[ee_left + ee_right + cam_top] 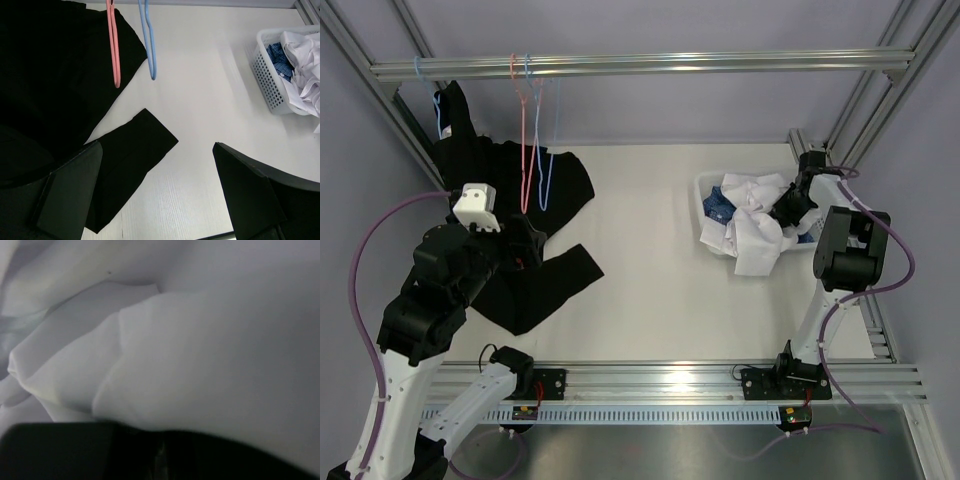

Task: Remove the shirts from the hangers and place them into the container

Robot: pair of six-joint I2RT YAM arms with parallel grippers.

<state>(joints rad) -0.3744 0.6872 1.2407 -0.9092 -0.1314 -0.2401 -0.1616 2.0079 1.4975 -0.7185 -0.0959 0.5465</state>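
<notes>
A white table (650, 250) is sitting inside an aluminium frame, with a rail (650, 65) crossing the far side. The left gripper (157, 147) is hovering over the black shirt (540, 180), its fingers (70, 190) spread wide and gripping nothing. The right gripper (788, 208) is pressing into the white shirt (755, 235) in the basket (702, 200); its fingers are almost closed. The black shirt is trailing from a blue hanger (438, 100) across the table toward the arms, one sleeve pointing right.
</notes>
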